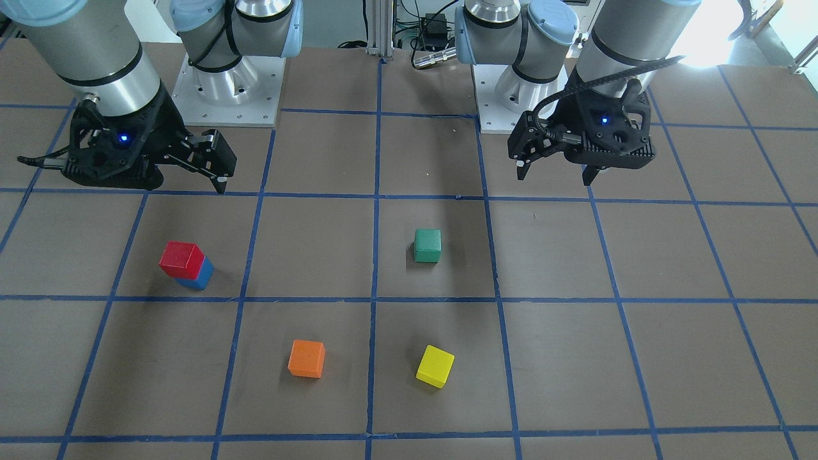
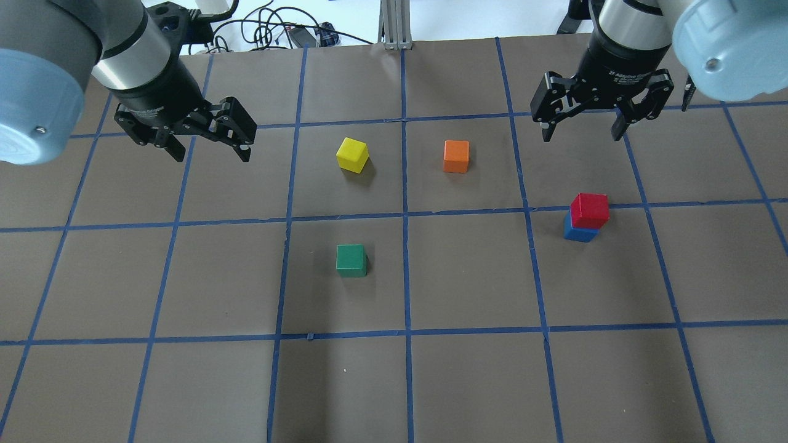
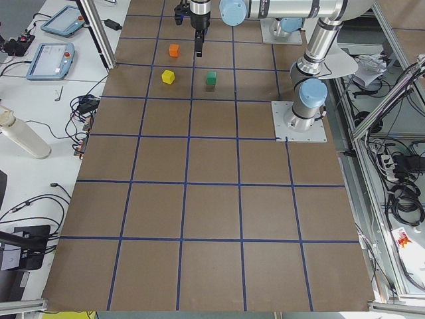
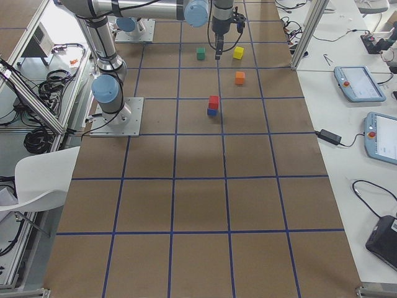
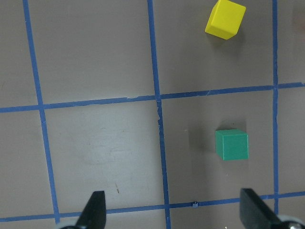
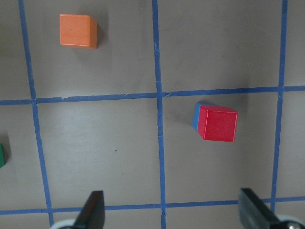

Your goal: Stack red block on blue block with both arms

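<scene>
The red block [image 2: 589,209] sits on top of the blue block [image 2: 578,232] on the table's right side, slightly offset from it. The stack also shows in the front view, red [image 1: 182,259] over blue [image 1: 199,276], and in the right wrist view [image 6: 218,123]. My right gripper [image 2: 582,136] is open and empty, raised above the table and apart from the stack. My left gripper [image 2: 212,154] is open and empty, raised over the far left of the table. In the left wrist view its open fingers [image 5: 95,210] frame bare table.
A green cube [image 2: 351,259] stands near the table's middle. A yellow cube [image 2: 352,154] and an orange cube [image 2: 455,155] stand farther out. The brown table [image 2: 468,369] carries a blue tape grid. Both arm bases [image 1: 227,89] are at the robot's edge.
</scene>
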You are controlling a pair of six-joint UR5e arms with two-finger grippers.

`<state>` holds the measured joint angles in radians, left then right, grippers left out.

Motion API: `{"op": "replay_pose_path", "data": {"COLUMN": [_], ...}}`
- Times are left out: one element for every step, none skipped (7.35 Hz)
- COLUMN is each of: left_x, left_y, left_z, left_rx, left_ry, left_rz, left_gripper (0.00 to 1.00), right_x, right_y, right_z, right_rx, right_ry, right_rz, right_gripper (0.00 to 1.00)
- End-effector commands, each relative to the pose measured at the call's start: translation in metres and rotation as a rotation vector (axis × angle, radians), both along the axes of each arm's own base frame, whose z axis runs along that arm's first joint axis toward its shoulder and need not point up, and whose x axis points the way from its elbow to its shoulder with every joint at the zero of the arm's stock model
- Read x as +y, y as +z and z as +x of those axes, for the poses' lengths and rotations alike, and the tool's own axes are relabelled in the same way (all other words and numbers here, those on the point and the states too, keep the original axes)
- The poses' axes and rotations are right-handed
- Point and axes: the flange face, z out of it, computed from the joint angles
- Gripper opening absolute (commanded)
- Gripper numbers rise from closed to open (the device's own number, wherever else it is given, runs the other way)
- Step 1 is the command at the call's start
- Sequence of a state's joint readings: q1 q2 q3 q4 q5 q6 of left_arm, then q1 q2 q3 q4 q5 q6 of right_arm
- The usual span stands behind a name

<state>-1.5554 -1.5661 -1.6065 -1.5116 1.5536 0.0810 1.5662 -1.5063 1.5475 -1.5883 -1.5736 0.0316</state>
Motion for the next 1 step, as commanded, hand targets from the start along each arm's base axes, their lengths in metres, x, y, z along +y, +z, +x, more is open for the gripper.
{"op": "replay_pose_path", "data": {"left_x": [-0.0040], "left_y": [0.0136], "left_z": [0.0017], "left_rx": [-0.010], "left_ry": [0.000], "left_rz": [-0.037], "left_gripper": [1.00], "right_x": [0.0025], "right_y": [0.0026], "right_z": [0.0000], "right_rx": [0.000], "right_ry": [-0.005], "right_rz": [-0.007], "right_gripper": [1.00]}}
